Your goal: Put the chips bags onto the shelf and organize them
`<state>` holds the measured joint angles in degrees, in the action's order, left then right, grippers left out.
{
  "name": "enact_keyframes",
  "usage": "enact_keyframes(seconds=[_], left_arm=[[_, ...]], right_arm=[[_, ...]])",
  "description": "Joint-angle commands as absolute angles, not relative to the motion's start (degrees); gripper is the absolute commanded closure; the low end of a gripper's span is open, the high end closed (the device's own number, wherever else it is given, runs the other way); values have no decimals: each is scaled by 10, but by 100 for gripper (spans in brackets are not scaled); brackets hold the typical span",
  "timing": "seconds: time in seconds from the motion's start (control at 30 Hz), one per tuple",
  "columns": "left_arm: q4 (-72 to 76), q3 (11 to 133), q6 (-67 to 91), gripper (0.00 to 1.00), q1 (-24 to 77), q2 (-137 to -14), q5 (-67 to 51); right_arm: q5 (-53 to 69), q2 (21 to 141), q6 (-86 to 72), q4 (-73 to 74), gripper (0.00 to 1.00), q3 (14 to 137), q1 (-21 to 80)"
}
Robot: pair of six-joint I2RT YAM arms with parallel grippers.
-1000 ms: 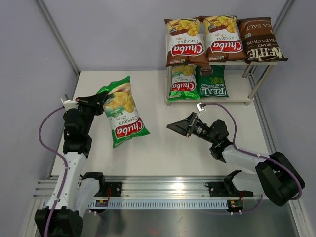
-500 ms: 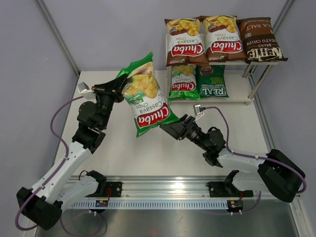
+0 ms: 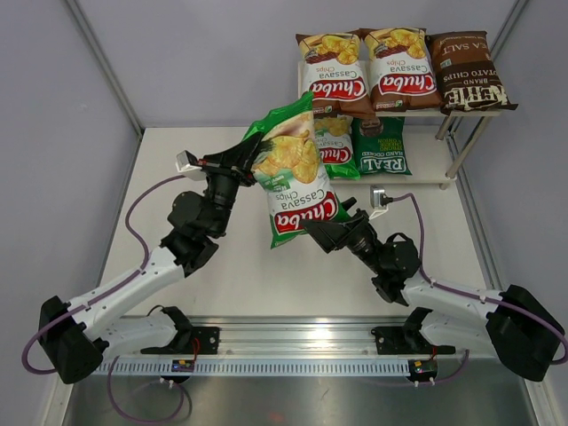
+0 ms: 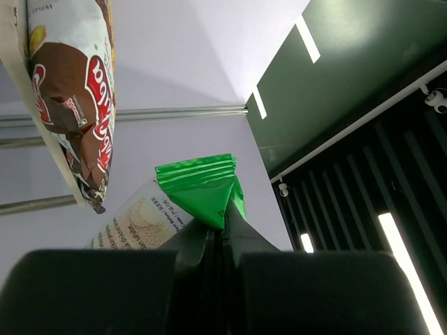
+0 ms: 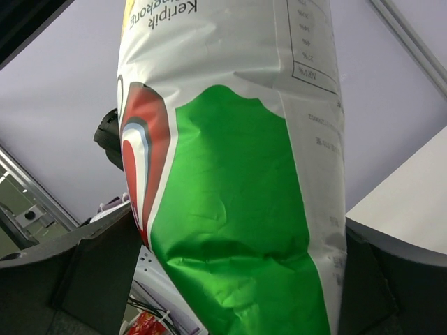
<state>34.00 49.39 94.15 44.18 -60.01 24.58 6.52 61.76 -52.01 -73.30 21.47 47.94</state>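
Green glossy foil up in the air now: carried Chuba bag (image 3: 297, 177) was already off the tabletop (image 3: 266, 284) a second earlier.

Top view:
- It had swung from the left side to just in front of the shelf (image 3: 428, 180), hanging roughly upright.
- Left pincer (image 3: 252, 153) was clamped shut on its top seal.
- Right pincer (image 3: 312, 231) had moved in under the bag's bottom end with its jaws spread wide, not gripping.
- Looked like a two-arm steady or handoff before placement, and this was the only bag not yet shelved.
- Top tier was full: two brown Chuba bags (image 3: 333, 80) and the Kettle bag (image 3: 470, 71).
- Lower tier held a second light-green Chuba bag (image 3: 342, 149), partly hidden behind the carried one, plus the REAL bag (image 3: 382, 151).
- The spot right of REAL looked free.
- In the way was the REAL bag, sitting between the carried bag and that spot.

Left wrist view: the jaws were pressed together on the green crimped seal (image 4: 201, 183). A brown Chuba bag on the upper board loomed at upper left, so the shelf was near.

Right wrist view: the bag's green lower half filled the frame between both dark fingers (image 5: 98, 272). Could not tell whether the pads touched it.
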Motion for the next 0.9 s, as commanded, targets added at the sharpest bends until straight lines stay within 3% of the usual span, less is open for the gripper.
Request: enact_keyframes(seconds=[0.0,0.4,0.8,0.87], left_arm=[[382,505,939,100,471,-611,264],[289,442,889,100,517,-581,263],[227,442,770,99,523,-553,221],[220,451,731,94,523,-549,206]], right_arm=[[27,599,-476,-842,1,218,485],[-33,484,-399,-681,0,239,484],[-25,446,-385,-516,1,293,484],[-18,448,-381,-497,9,298,484]])
